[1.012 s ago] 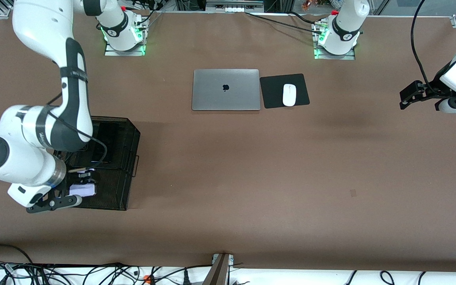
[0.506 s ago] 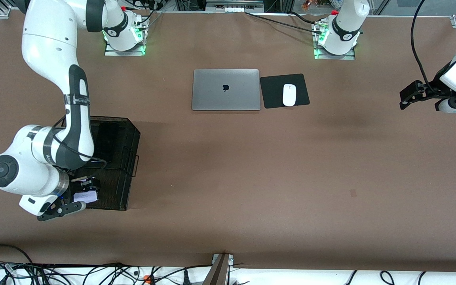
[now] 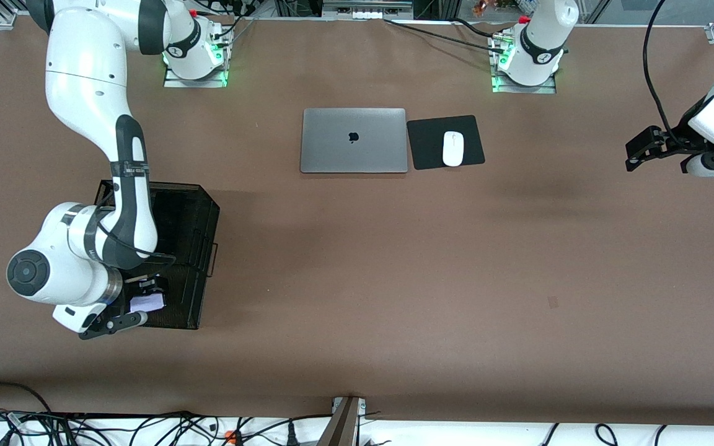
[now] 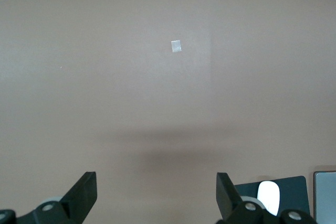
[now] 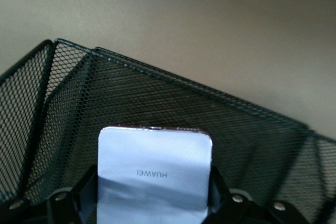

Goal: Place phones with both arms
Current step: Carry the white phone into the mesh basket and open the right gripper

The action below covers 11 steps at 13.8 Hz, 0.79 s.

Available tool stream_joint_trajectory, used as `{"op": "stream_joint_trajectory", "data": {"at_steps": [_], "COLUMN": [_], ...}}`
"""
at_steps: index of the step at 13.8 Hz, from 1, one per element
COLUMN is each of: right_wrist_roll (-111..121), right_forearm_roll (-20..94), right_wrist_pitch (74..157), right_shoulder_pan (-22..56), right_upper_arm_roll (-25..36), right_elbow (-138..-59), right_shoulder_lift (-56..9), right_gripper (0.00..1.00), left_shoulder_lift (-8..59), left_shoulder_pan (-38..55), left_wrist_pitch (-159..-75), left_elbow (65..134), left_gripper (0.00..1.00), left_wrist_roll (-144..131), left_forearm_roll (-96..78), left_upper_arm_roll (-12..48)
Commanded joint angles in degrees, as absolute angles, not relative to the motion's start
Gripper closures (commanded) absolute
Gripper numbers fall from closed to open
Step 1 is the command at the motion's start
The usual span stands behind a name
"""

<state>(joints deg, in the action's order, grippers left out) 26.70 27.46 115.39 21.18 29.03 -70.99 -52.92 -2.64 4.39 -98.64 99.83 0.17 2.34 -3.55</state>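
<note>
Brown bench (image 3: 357, 279), front view: silver laptop (image 3: 353, 140) and white mouse (image 3: 453, 148) on black pad near arm bases. Right tool (image 3: 146, 297) over black mesh basket (image 3: 199, 248) at right arm's end, clamped on pale phone (image 3: 147, 303). Left tool (image 3: 642, 148) waiting over bench at left arm's end.

Left wrist: fingers (image 4: 84, 195) wide apart, nothing btwn, bare bench below.

Right wrist: phone (image 5: 155, 179) pinched btwn fingers (image 5: 86, 192), above basket wall (image 5: 252, 129).

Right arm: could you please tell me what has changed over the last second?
The right gripper, shut on the pale phone, has swung toward the table's middle over the mesh basket. The left gripper waits open as before; laptop and mouse are unmoved.
</note>
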Motion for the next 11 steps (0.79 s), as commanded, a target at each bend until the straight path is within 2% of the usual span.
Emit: {"op": "stream_joint_trajectory", "data": {"at_steps": [1, 5, 7, 11], "right_wrist_roll": [27.9, 27.9, 28.0, 27.5], "right_forearm_roll": [30.0, 29.1, 29.0, 23.3], "right_wrist_pitch": [115.8, 110.4, 105.0, 97.3], "right_shoulder_pan": [20.2, 20.3, 21.3, 22.8], "right_upper_arm_roll": [28.6, 30.0, 34.1, 35.8], "right_elbow": [-72.4, -71.4, -70.8, -70.9], "right_shoulder_lift": [-52.3, -49.5, -47.2, -39.0], "right_gripper": [0.00, 0.00, 0.00, 0.00], "left_shoulder_lift": [-2.9, -2.9, -2.9, -2.9], "left_shoulder_pan": [4.0, 4.0, 4.0, 4.0], "left_wrist_pitch": [-97.6, -97.6, -97.6, -97.6], "left_elbow": [99.1, 99.1, 99.1, 99.1], "left_gripper": [0.00, 0.00, 0.00, 0.00], "left_wrist_roll": [-0.2, -0.2, -0.2, -0.3], "left_forearm_roll": [3.8, 3.8, 3.8, 3.8], "left_upper_arm_roll": [-3.0, -3.0, -2.9, -3.0]}}
